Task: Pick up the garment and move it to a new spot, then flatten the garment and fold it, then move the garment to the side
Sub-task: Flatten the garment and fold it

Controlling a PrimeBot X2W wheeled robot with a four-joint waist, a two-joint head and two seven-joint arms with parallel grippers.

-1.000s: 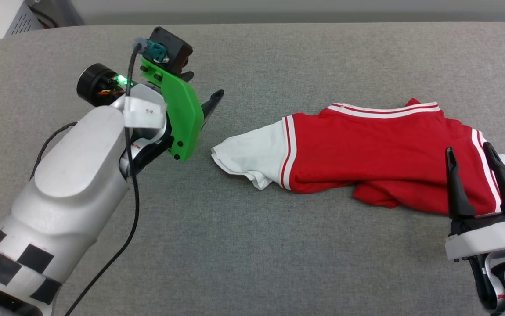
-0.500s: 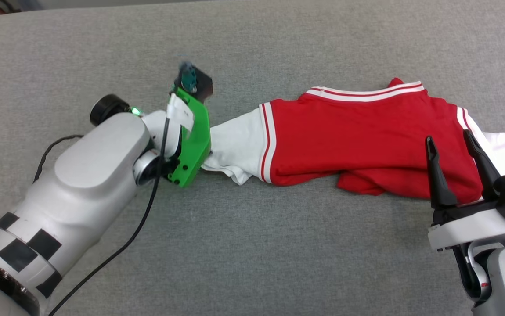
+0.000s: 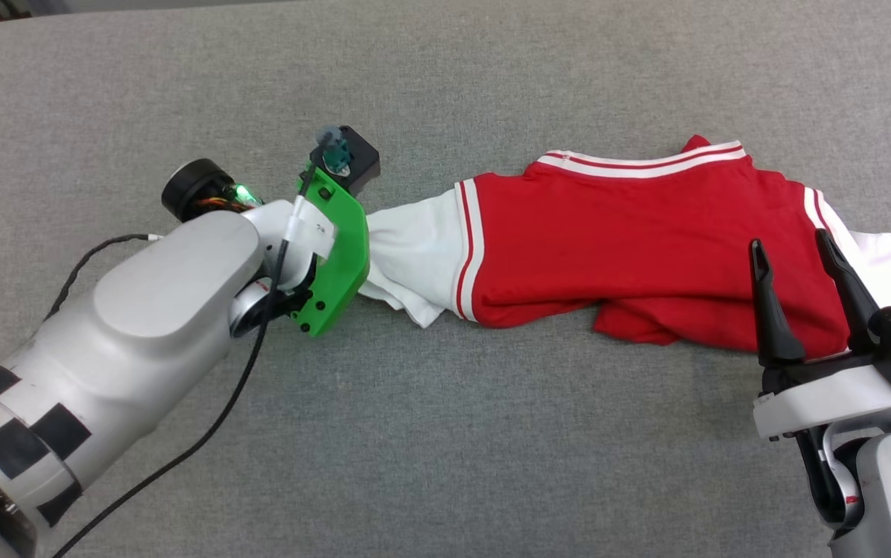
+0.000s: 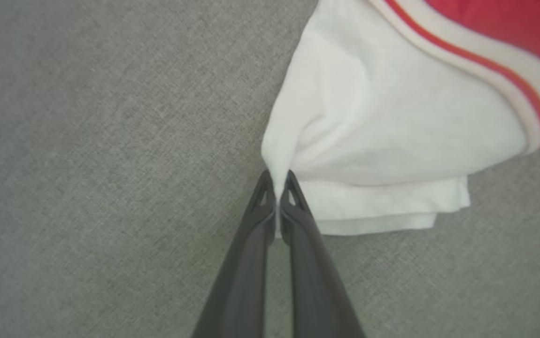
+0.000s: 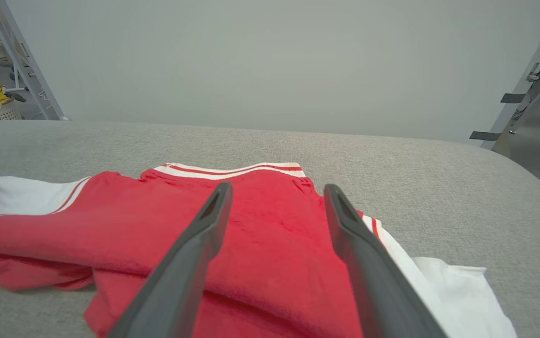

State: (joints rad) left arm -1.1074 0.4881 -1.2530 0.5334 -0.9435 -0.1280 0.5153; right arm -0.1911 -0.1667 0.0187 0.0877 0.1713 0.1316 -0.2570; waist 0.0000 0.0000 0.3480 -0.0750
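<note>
The garment, a red T-shirt with white sleeves, lies crumpled across the grey table. In the left wrist view my left gripper is shut on the edge of the white left sleeve, a pinch of cloth between its tips. In the head view the fingers of that gripper are hidden behind its green wrist plate. My right gripper stands open at the shirt's right end, over the red cloth. In the right wrist view its fingers are spread above the red body.
The table's far edge meets a pale wall. Metal racks stand at the far left and a frame at the far right. A black cable trails from my left arm.
The head camera has tilted, shifting the picture. My left gripper came from the left to the white sleeve and shut on its edge. The right gripper has stayed open at the right end.
</note>
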